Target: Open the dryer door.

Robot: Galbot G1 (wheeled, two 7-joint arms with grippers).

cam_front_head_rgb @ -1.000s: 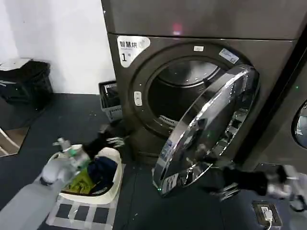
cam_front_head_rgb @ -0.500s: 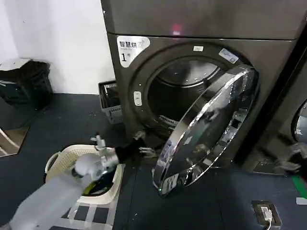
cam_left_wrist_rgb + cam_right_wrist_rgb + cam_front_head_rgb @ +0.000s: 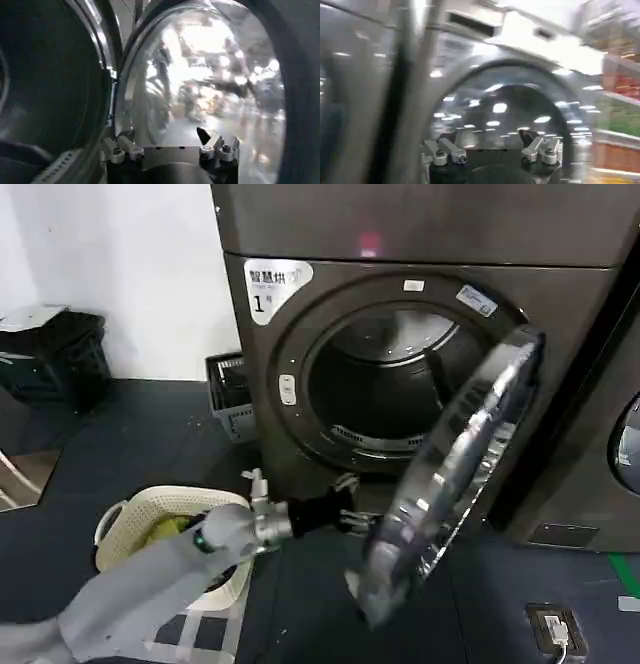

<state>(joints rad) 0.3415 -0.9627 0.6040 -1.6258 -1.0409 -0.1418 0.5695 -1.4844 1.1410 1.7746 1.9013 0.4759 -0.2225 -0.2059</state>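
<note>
Dryer door (image 3: 455, 474) had swung wider than a second earlier, drum exposed; left gripper (image 3: 350, 514), fingers spread and empty, pressed its inner face; opening nearly complete.

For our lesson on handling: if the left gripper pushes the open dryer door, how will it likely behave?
The dryer door hangs from its right edge, so it should swing, not tip. Its chrome ring and glass look rigid, probably heavy and slippery. The open left gripper sits by the inner face, so a push would likely swing it wider.
</note>
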